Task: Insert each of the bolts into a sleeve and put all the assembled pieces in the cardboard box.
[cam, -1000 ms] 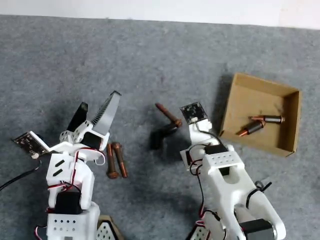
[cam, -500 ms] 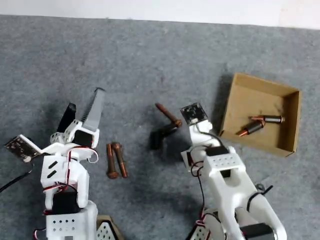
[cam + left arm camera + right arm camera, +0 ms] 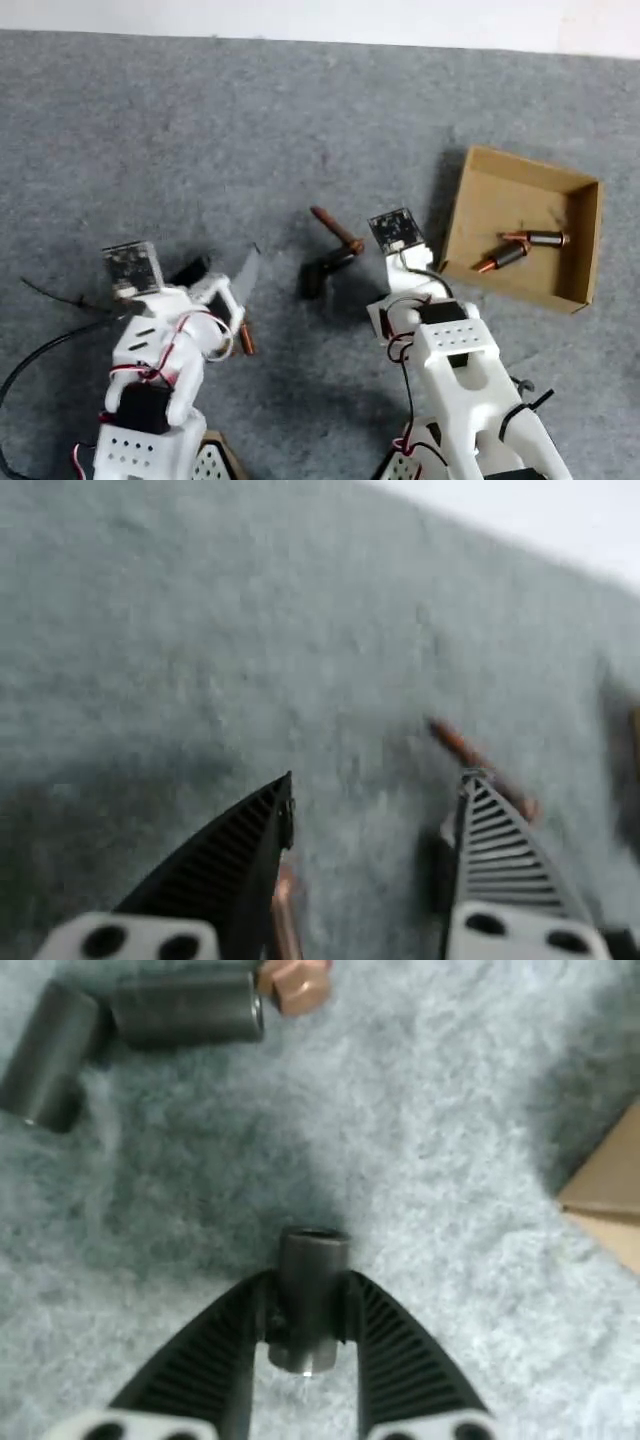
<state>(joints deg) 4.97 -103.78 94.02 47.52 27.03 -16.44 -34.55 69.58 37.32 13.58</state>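
Note:
My left gripper stands open low over the two loose copper bolts, which its fingers mostly hide. One bolt shaft shows beside one finger of the left gripper. My right gripper is shut on a dark sleeve just above the carpet. Farther off lie two more sleeves and a bolt head. From above, these sleeves and a third bolt lie left of the right arm's wrist board. The cardboard box holds two assembled pieces.
Grey carpet covers the table. The box stands at the right, its corner near my right gripper. Cables trail from the left arm at the lower left. Open carpet lies across the far half.
My left arm has swung right and dropped over the two bolts, its wrist rolling so the camera board now sits on top. The right arm has barely shifted.

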